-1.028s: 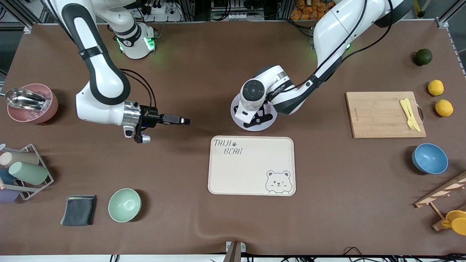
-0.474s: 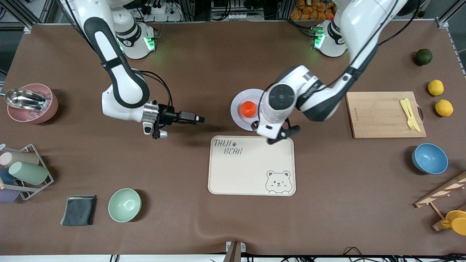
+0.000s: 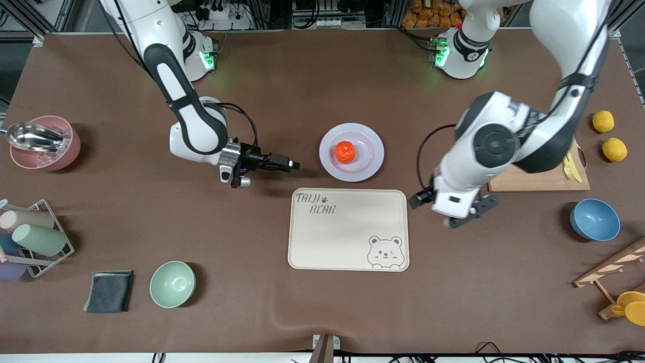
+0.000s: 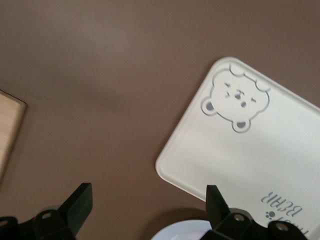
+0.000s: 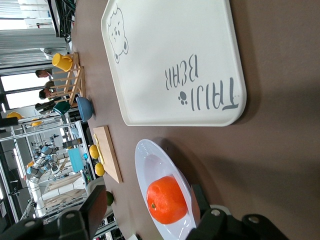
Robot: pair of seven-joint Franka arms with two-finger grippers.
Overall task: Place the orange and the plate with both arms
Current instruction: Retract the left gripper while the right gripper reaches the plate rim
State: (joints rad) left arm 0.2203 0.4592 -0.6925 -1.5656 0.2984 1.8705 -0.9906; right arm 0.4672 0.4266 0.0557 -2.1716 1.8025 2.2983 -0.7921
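Note:
The orange (image 3: 345, 151) sits in the middle of the pale plate (image 3: 370, 151), which lies on the table just farther from the front camera than the cream tray. My right gripper (image 3: 293, 164) is low beside the plate, toward the right arm's end, pointing at it and a short gap from its rim. It is open, and in the right wrist view the orange (image 5: 167, 200) and plate (image 5: 148, 159) lie ahead between its fingers (image 5: 95, 210). My left gripper (image 3: 452, 202) hangs open and empty over bare table between the tray and the cutting board. The plate's rim (image 4: 182, 232) shows in the left wrist view.
The bear-print tray (image 3: 347, 237) lies mid-table. A wooden cutting board (image 3: 529, 174) with a yellow fork, a blue bowl (image 3: 594, 219) and two lemons (image 3: 615, 149) are toward the left arm's end. A mint bowl (image 3: 172, 284), dark cloth (image 3: 109, 291), cup rack (image 3: 30, 237) and pink bowl (image 3: 43, 142) are toward the right arm's end.
My left gripper has left the plate and swung toward the cutting board, leaving the orange on the plate. My right gripper has moved toward the plate.

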